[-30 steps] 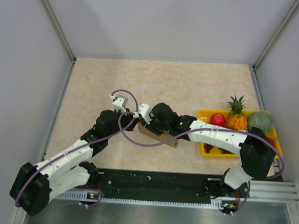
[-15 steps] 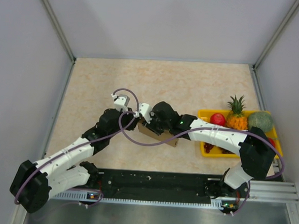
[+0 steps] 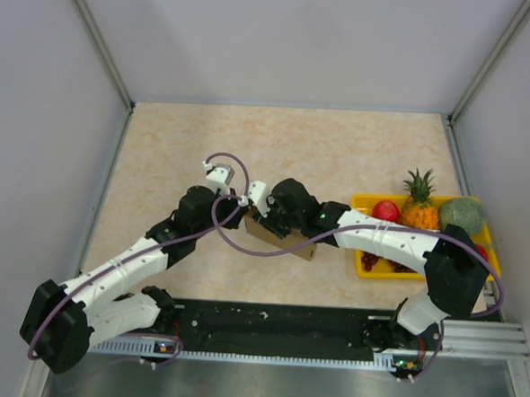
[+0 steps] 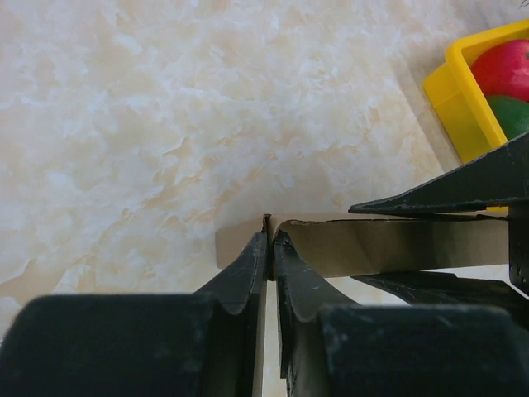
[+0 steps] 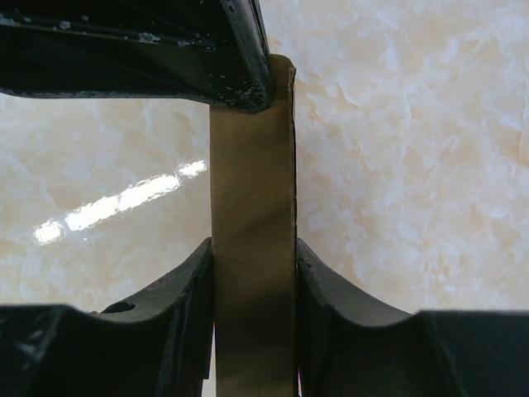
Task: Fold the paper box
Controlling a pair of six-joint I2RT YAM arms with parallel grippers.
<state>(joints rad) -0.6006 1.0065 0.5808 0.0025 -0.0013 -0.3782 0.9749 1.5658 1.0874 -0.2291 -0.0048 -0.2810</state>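
Two grippers are holding the paper box [image 3: 287, 245] toward the table's [image 3: 340, 149] near edge.
Edging closer, the left gripper [image 4: 270, 248] is re-pinching a thin wall, almost shut; the right gripper [image 5: 253, 281] is clamping the box's width, partly open. This is probably a regrip before creasing.

Bright even light, faint glare, blurred foregrounds
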